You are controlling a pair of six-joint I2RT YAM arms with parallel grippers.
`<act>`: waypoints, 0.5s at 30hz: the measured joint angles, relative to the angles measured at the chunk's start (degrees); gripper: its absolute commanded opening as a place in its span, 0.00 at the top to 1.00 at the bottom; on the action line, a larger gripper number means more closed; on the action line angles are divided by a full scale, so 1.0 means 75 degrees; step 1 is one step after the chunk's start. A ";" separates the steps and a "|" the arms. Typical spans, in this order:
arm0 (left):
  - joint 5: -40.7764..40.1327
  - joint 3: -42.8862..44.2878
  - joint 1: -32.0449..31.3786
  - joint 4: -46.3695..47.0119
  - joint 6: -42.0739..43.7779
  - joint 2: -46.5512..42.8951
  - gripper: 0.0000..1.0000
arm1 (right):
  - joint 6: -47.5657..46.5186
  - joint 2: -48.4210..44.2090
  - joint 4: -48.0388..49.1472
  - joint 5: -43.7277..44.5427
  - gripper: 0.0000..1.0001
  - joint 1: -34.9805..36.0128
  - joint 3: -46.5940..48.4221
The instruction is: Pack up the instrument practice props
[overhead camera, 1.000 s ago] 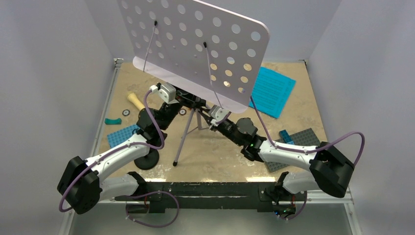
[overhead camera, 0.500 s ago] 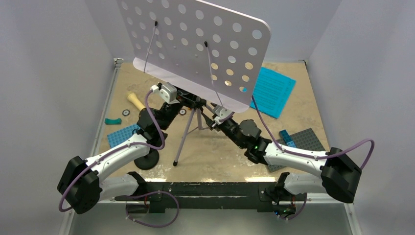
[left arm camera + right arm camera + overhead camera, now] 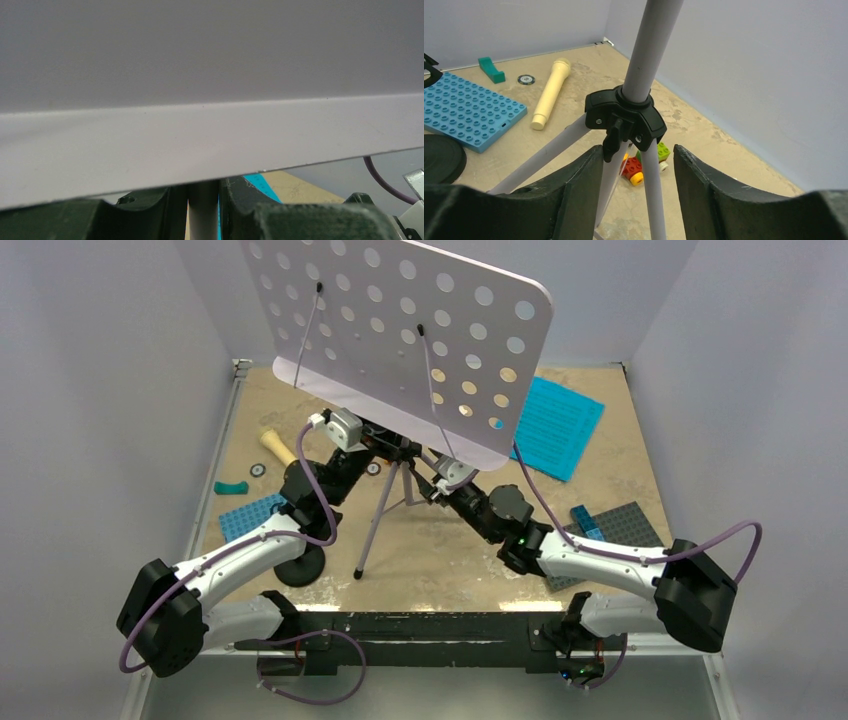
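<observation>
The lavender hole-punched music stand (image 3: 400,330) stands mid-table on its silver tripod (image 3: 380,520). My left gripper (image 3: 392,448) is shut on the stand's pole (image 3: 203,210) just under the desk, whose underside fills the left wrist view (image 3: 200,100). My right gripper (image 3: 432,480) is open, its jaws either side of two tripod legs below the black hub (image 3: 624,112); its fingertips' midpoint (image 3: 639,195) lies by one leg. The teal sheet music (image 3: 555,425) lies back right. The cream microphone (image 3: 277,448) lies back left. The black round mic-stand base (image 3: 300,565) sits near my left arm.
A blue baseplate (image 3: 250,515) and a teal curved piece (image 3: 230,488) lie left. A grey baseplate (image 3: 610,540) with a blue brick (image 3: 583,517) lies right, under my right arm. Small coloured bricks (image 3: 644,162) sit beneath the tripod. Walls enclose three sides.
My right arm has reached forward, bringing its open jaws closer around the tripod legs. The stand's desk barely moved. The left gripper kept its hold.
</observation>
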 measured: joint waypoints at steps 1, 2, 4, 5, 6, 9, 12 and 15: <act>-0.0012 0.0003 -0.0003 -0.0003 0.0003 0.0000 1.00 | -0.0047 0.0006 0.0073 0.0000 0.45 0.0020 0.0000; -0.0026 0.0003 -0.0006 -0.0017 0.0003 -0.0006 1.00 | -0.0099 0.0015 0.0152 -0.0006 0.44 0.0038 0.0000; -0.0052 0.0003 -0.0017 -0.0029 0.0003 -0.0015 1.00 | -0.0210 0.0029 0.0262 0.0000 0.39 0.0093 0.0000; -0.0058 0.0003 -0.0017 -0.0032 0.0003 -0.0017 1.00 | -0.0265 0.0035 0.0329 0.0017 0.38 0.0117 0.0000; -0.0061 0.0003 -0.0020 -0.0035 0.0000 -0.0017 1.00 | -0.0323 0.0038 0.0405 0.0047 0.37 0.0134 0.0000; -0.0079 0.0006 -0.0023 -0.0061 0.0000 -0.0032 1.00 | -0.0385 0.0038 0.0644 0.0117 0.37 0.0210 -0.0041; -0.0082 0.0015 -0.0023 -0.0087 -0.0006 -0.0035 1.00 | -0.0341 -0.0009 0.0831 0.0204 0.37 0.0245 -0.0219; -0.0082 0.0020 -0.0026 -0.0096 -0.0006 -0.0035 1.00 | -0.0265 -0.0108 0.0965 0.0259 0.39 0.0259 -0.0347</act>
